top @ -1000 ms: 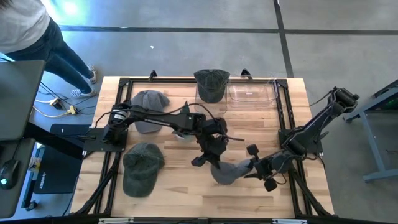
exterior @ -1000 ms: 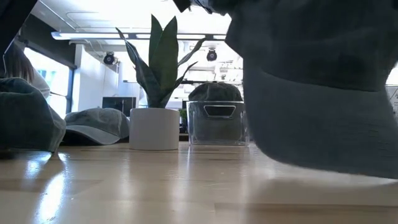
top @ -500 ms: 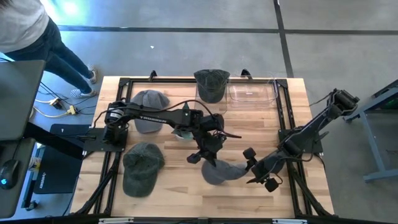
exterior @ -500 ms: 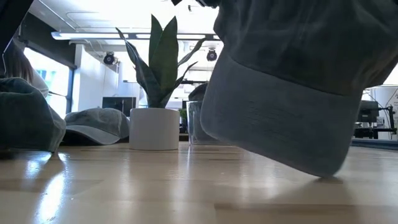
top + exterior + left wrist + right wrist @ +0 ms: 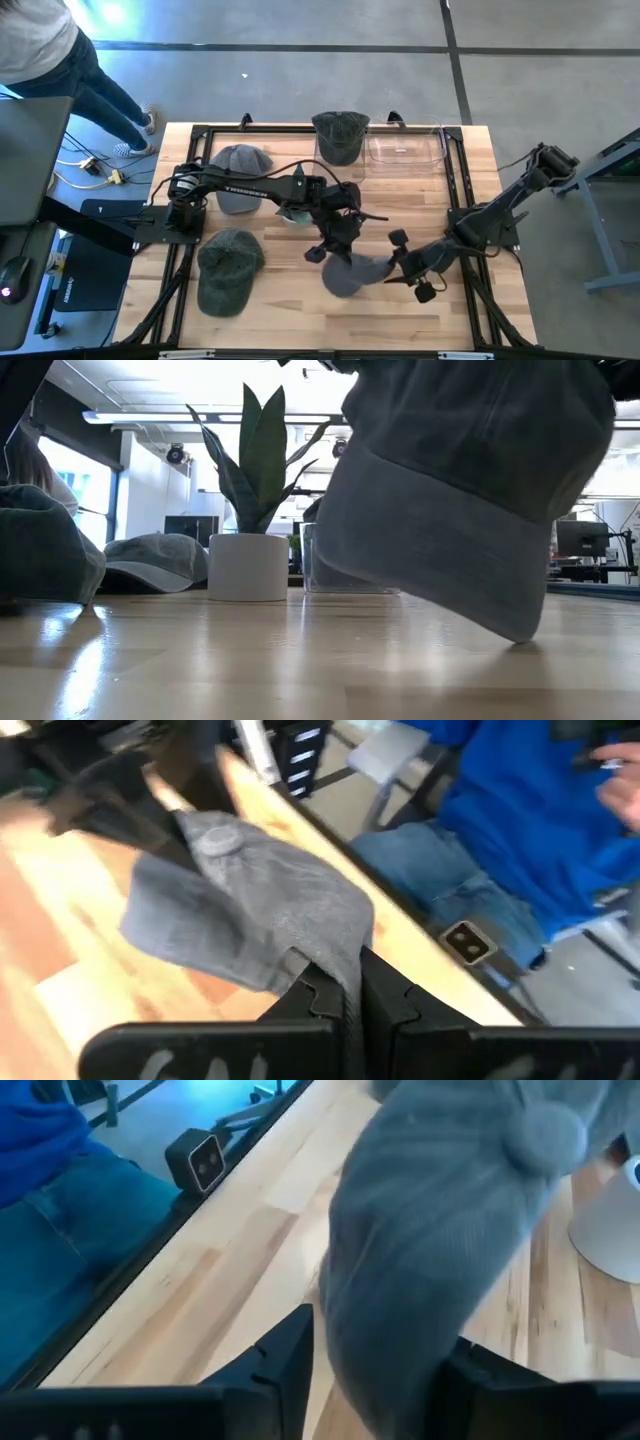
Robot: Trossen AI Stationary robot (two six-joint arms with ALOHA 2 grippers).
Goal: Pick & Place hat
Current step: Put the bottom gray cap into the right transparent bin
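A grey hat [image 5: 352,272] hangs near the table's middle, toward the near edge. In the low view the hat [image 5: 470,490] fills the right half, and its lowest corner [image 5: 518,636] is at or just above the wood. My left gripper [image 5: 335,243] is shut on the hat's upper edge. My right gripper [image 5: 408,266] has come in from the right. Its fingers are apart on either side of the crown [image 5: 450,1230], and I cannot tell whether they touch the cloth. My left gripper pinches the rim of the hat's crown [image 5: 340,958] between its two shut fingers, slanting down from the table's far left. The crown, with its top button [image 5: 215,841], hangs away below the fingers, and the brim is lowest.
On the left lie two other hats, one far [image 5: 240,165] and one near [image 5: 228,268]. A further hat [image 5: 340,135] sits in a clear bin [image 5: 405,148] at the far edge. A white plant pot [image 5: 245,565] stands behind the arms. A person in blue sits beyond the near edge.
The hat has swung toward the table's left under my left gripper, so its brim end now shows hanging low in the low view. My right gripper has followed it toward the left and stands closer to the crown.
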